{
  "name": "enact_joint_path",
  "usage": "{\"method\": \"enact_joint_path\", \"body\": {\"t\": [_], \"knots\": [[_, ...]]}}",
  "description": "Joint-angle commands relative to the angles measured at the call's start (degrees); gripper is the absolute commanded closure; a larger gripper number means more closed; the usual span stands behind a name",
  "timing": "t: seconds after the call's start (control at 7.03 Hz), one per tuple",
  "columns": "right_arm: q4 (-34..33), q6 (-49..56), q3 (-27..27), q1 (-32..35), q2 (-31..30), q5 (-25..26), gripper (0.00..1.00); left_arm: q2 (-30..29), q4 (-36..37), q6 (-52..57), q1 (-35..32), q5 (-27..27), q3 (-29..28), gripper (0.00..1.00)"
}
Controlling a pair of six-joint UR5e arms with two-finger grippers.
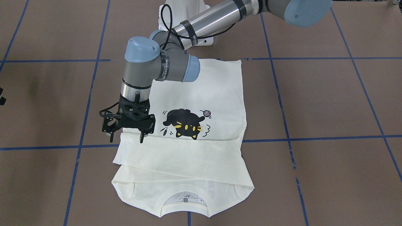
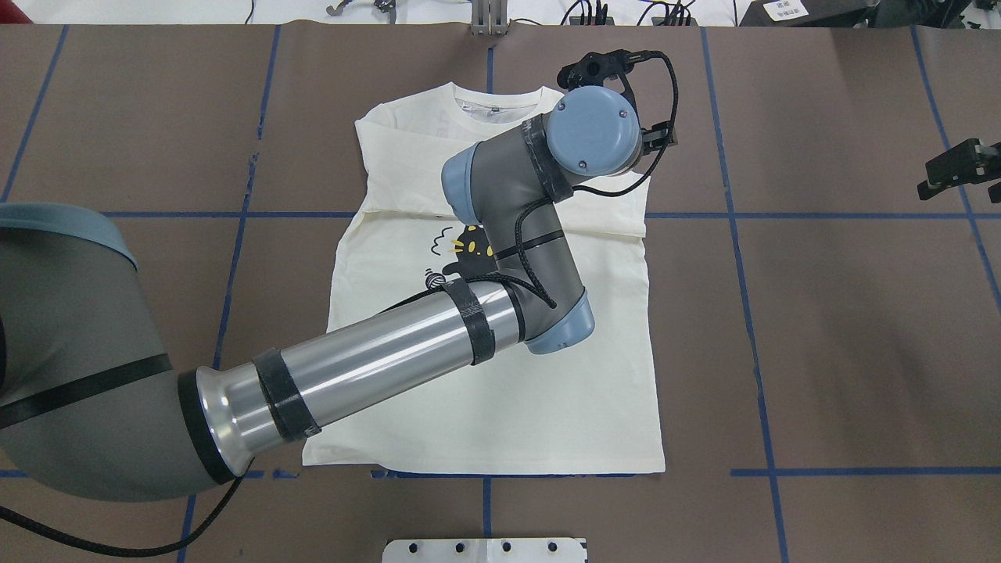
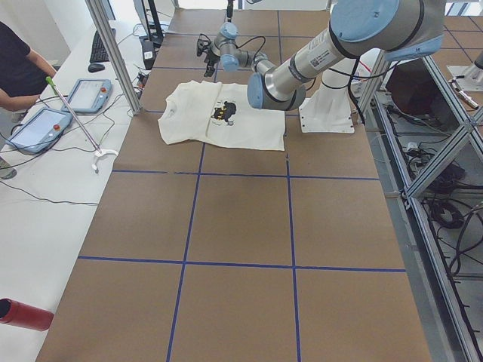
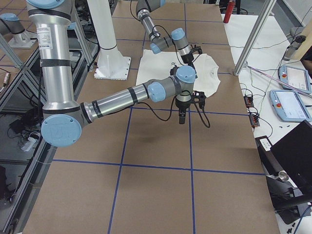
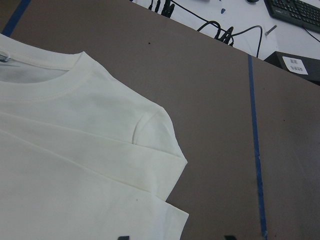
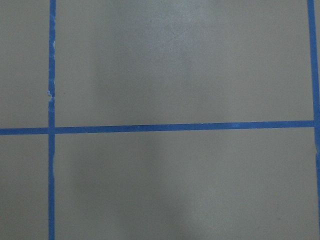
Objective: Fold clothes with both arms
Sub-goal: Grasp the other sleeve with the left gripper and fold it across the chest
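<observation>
Roughly rectangular, smooth cream-white shirt

Left arm: extended forward across the midline, wrist bent downward. Left gripper: tilted, jaws apart, holding nothing. Right arm: stretched out to its own side, wrist turned down. Right gripper: pointed straight down; jaws open.

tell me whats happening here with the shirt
A cream T-shirt lies print-up on the table, with sleeve cloth folded across the chest near the collar. The left arm reaches across it. The left gripper is over the edge of that fold, fingers spread, apparently holding nothing. The right gripper hangs over the table, away from the shirt.
</observation>
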State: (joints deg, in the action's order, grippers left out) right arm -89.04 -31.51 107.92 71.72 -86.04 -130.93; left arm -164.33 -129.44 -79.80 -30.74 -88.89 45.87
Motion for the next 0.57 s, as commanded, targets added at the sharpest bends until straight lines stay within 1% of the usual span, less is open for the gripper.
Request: {"method": "enact_joint_path", "body": {"t": [0.0, 0.14, 0.28, 0.43], "knots": [[3.84, -9.39, 1.5, -3.75, 0.96, 0.5, 0.0, 8.53, 1.28, 5.07, -1.59, -6.15, 8.91, 0.0], [6.74, -14.75, 1.77, -6.04, 0.44, 0.85, 0.0, 14.07, 3.9, 6.74, -2.91, -10.47, 14.63, 0.01], [9.82, -21.33, 2.29, -9.9, -0.17, 2.68, 0.0, 19.26, 8.45, 11.11, -4.4, -13.03, 21.3, 0.01], [11.59, -28.79, 4.3, -15.24, -0.53, 5.39, 0.0, 26.27, 11.98, 16.03, -5.98, -15.67, 30.41, 0.01]]}}
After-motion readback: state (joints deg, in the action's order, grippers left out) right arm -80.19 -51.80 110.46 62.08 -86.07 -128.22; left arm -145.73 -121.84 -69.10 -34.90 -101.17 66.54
